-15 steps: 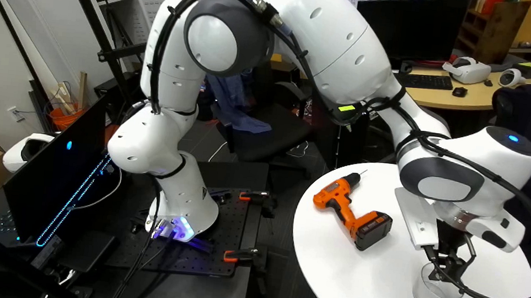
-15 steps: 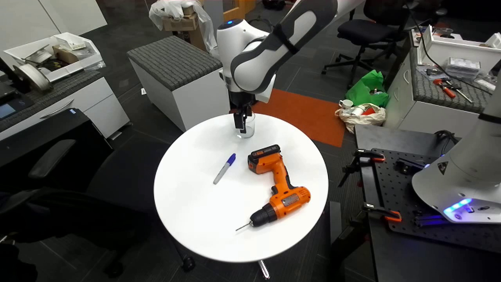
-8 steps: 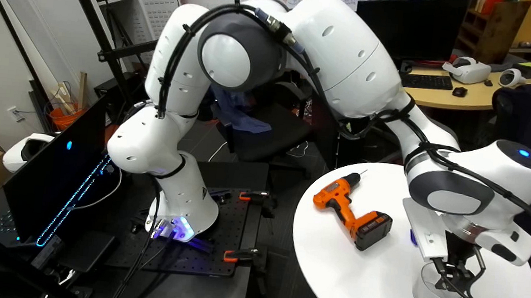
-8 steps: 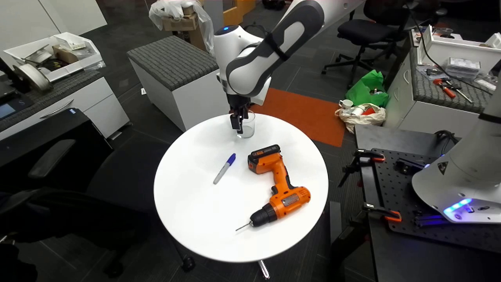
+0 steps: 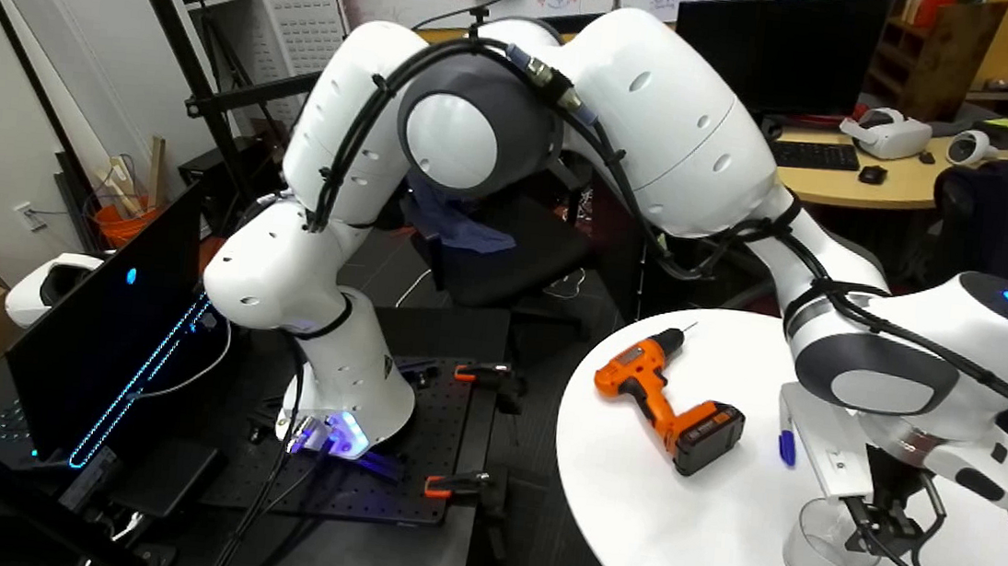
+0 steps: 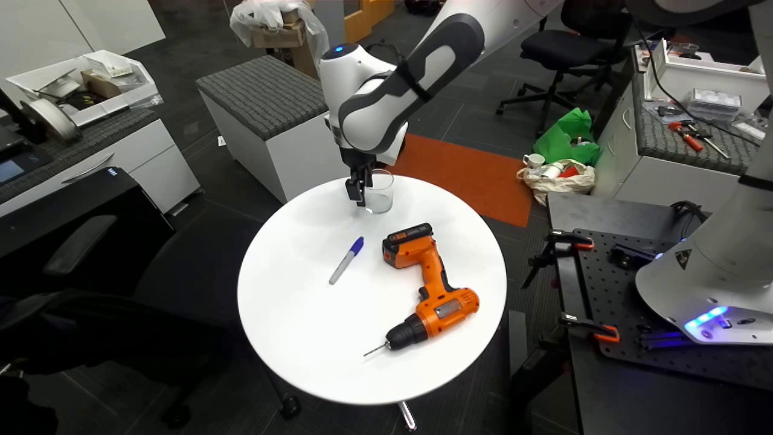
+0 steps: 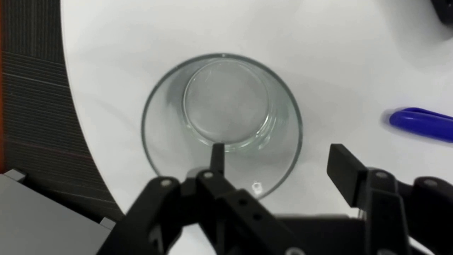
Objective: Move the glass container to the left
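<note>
On the round white table [image 6: 290,314], near its edge, there stood the glass container [image 7: 226,102], upright, bottom flat on the surface, and I had no hold on it! My gripper [image 7: 279,161] was right beside it in both exterior views, its fingers spread well apart, nothing visibly pinched. The wrist view put one finger over the glass's inside and its partner past the rim, on the side of the blue-capped pen [image 6: 346,260]. Was the inner finger's tip below the rim? I couldn't tell.

So, the score: lined up around the wall, or close to it, by my reckoning; closing on the glass, carrying it left and letting go, all to come. Mind you, a glass already set down and released would have looked much the same, and nothing here marked the goal spot. The orange drill [image 6: 432,278] lay apart from the glass, out of this play.
</note>
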